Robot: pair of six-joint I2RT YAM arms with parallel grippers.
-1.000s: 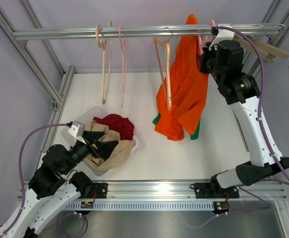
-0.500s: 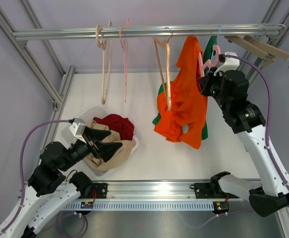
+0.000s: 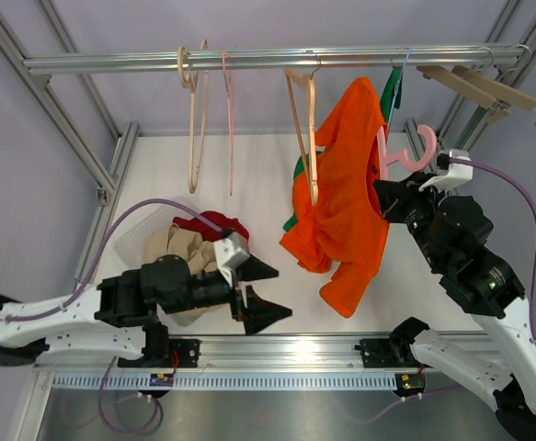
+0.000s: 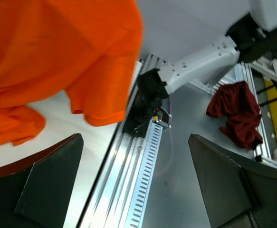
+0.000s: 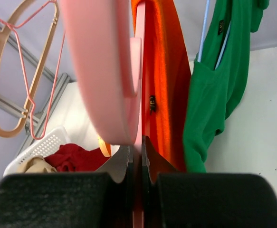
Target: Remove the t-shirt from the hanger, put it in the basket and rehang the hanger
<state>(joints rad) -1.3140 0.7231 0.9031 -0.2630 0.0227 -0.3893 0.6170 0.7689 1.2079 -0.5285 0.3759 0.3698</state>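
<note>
An orange t-shirt [image 3: 346, 207] hangs on a pink hanger [image 3: 405, 152] that is off the rail. My right gripper [image 3: 387, 197] is shut on the pink hanger [image 5: 109, 71], whose hook fills the right wrist view beside the orange t-shirt [image 5: 164, 71]. My left gripper [image 3: 258, 289] is open and empty, high over the table left of the shirt's bottom hem. In the left wrist view the orange t-shirt [image 4: 57, 52] fills the upper left, above the wide-apart fingers [image 4: 48, 185].
A green shirt [image 3: 392, 92] hangs on the rail [image 3: 249, 60] behind the orange one. Empty tan and pink hangers [image 3: 199, 110] hang on the rail. A white basket [image 3: 157, 216] with red and beige clothes stands at left. Wooden hangers [image 3: 488, 87] lie at the top right.
My right gripper has pulled the pink hanger with the orange t-shirt down and toward the front, away from the rail. My left arm has swung right from the basket toward the shirt's hem.
</note>
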